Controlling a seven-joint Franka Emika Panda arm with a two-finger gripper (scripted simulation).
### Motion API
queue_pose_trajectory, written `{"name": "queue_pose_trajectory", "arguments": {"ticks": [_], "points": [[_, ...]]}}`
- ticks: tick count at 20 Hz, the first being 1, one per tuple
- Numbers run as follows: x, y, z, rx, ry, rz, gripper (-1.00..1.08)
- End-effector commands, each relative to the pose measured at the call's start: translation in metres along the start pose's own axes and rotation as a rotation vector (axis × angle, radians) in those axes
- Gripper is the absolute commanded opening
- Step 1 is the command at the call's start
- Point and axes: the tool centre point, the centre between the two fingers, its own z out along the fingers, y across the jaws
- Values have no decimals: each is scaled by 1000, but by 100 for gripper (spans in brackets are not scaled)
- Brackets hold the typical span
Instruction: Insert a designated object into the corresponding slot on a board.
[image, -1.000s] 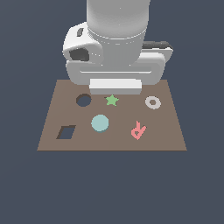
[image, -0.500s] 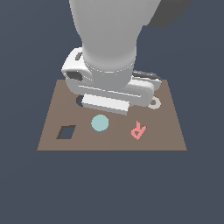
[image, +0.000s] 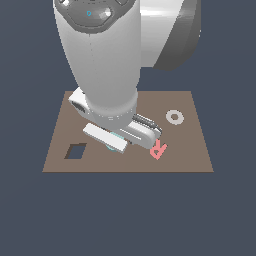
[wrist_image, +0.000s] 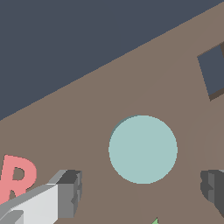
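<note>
The gripper (wrist_image: 140, 192) hangs spread wide above the pale teal disc (wrist_image: 142, 149), which lies flat mid-board (image: 195, 145), bare board all round it. The dark square hole (image: 75, 151) sits near one board corner; a pink letter "R" (image: 158, 149) lies well apart.

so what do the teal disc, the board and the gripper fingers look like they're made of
Simulator render, so only looks. Teal disc: flat, matte, uniform pale colour, plastic-like, no grain or shine. Board: plain matte brown, could be wood or card, no grain shown. Gripper fingers: dark grey, ridged faces, rubbery-looking pads on a white smooth body.
</note>
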Motion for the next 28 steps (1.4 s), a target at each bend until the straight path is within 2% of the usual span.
{"name": "queue_pose_trajectory", "arguments": {"ticks": [1, 8, 21, 22, 28], "points": [[6, 2, 8, 1, 1, 51, 100], [13, 7, 20, 2, 0, 123, 100], [13, 7, 41, 2, -1, 127, 100], [13, 7, 41, 2, -1, 127, -100], [13, 7, 41, 2, -1, 127, -100]]}}
